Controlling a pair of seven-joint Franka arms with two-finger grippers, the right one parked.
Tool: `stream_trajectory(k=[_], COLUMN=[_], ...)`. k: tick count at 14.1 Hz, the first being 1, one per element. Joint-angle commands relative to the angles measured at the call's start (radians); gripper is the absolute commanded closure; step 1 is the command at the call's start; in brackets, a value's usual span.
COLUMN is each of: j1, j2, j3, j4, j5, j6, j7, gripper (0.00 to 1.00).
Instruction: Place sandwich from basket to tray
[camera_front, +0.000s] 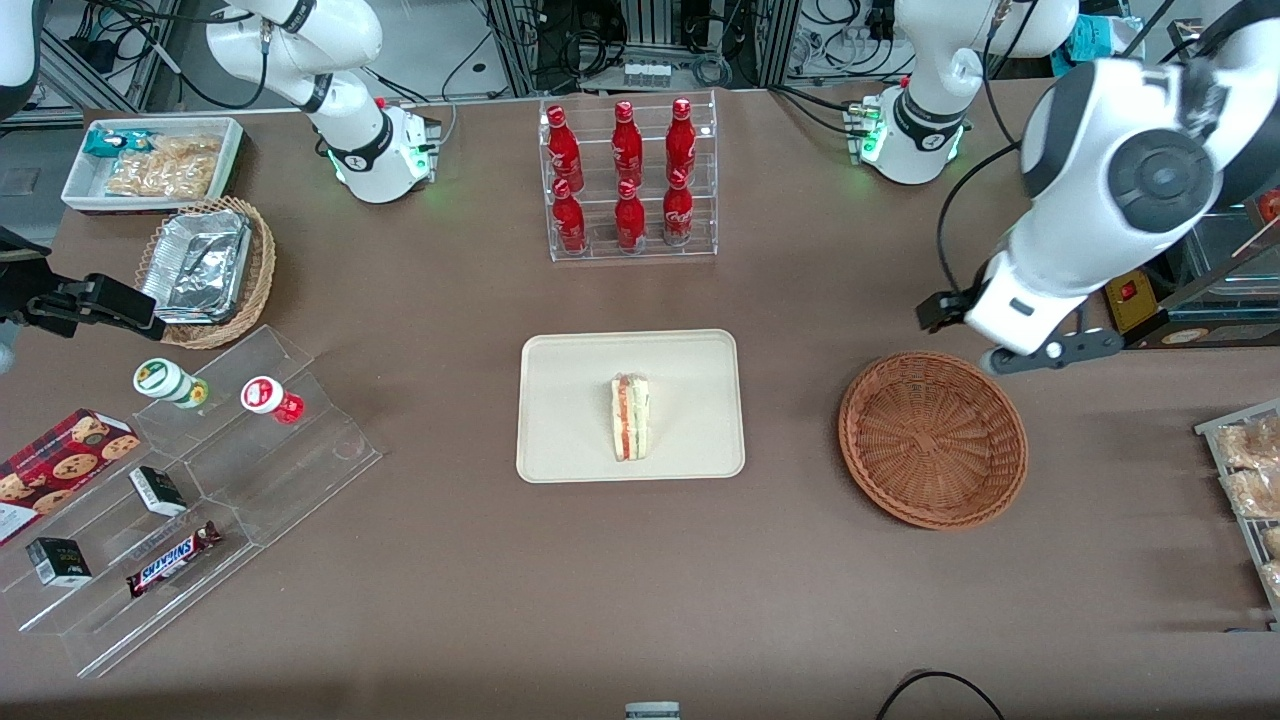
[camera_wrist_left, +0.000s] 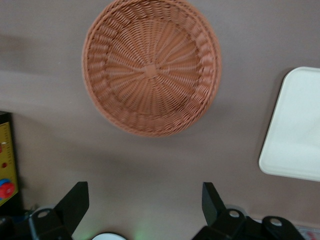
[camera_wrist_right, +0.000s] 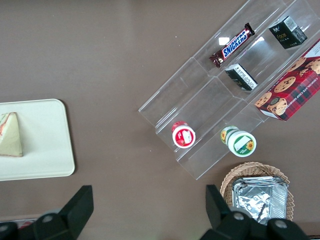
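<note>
Resting on tray: the sandwich (camera_front: 630, 418), a pale wedge, lies near the middle of the tray (camera_front: 570, 445), well apart from the gripper.
Tray: nearer to the front camera than the red bottles (camera_front: 625, 175).
Basket: the basket (camera_front: 932, 437) holds nothing, just below the gripper.
Gripper: the gripper (camera_wrist_left: 145, 202) hovers above the table (camera_front: 640, 600) beside the basket, fingers (camera_wrist_left: 75, 202) spread wide, holding nothing.
</note>
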Motion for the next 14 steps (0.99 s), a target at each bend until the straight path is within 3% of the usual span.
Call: stream_trajectory(k=[1, 5, 10, 14], j1=[0.099, 0.299, 0.293, 0.273], j2=[-0.072, -0.077, -0.077, -0.058], j3=[-0.029, -0.154, -0.128, -0.122], j4=[-0.012, 0.111, 0.147, 0.142], j5=[-0.009, -0.009, -0.005, -0.006], j6=[-0.076, -0.210, -0.207, -0.110], j7=[0.090, 0.242, 0.236, 0.232], gripper=[0.00, 0.00, 0.00, 0.00])
